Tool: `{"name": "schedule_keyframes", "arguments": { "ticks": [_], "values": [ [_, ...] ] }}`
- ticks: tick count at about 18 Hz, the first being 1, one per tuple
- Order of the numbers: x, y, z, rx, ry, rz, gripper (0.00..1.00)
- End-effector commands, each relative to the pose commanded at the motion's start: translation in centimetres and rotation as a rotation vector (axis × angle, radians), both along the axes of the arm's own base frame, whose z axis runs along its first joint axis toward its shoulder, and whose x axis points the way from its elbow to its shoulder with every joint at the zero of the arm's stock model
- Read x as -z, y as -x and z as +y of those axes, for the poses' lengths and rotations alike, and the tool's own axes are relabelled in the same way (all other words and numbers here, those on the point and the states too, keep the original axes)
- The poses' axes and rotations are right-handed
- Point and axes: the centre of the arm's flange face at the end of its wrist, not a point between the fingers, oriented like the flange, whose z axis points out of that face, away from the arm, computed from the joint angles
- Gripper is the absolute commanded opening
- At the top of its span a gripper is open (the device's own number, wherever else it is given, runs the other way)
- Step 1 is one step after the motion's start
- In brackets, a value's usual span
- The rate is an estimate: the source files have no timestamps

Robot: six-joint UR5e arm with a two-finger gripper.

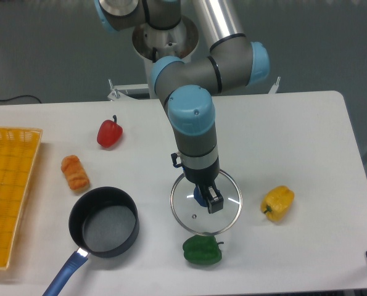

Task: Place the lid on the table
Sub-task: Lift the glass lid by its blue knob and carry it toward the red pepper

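The gripper (206, 196) hung straight down over the middle of the glass lid (205, 202), its fingers closed around the blue knob (200, 196) at the lid's centre. The lid was held well above the white table (306, 135), right of the open black saucepan (104, 222) with its blue handle (63, 277), its rim clear of the tabletop. A green bell pepper (202, 250) lay just below the lid's near edge, and a yellow bell pepper (277, 203) lay near its right side. Farther left sat a red bell pepper (109, 132) and an orange pastry-like item (75, 172), with the yellow-orange mesh tray (7, 185) at the table's left edge.
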Motion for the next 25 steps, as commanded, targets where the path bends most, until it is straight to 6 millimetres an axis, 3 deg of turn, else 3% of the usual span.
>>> {"name": "schedule_keyframes", "arguments": {
  "ticks": [9, 11, 18, 25],
  "values": [
    [1.1, -0.4, -0.6, 0.004, -0.003, -0.015, 0.6],
    [1.8, -1.0, -1.1, 0.004, -0.004, -0.014, 0.6],
    [0.8, -3.9, -3.4, 0.007, -0.004, -0.014, 0.6],
    [1.4, -5.4, -4.6, 0.011, -0.009, -0.008, 0.6]
  ]
}}
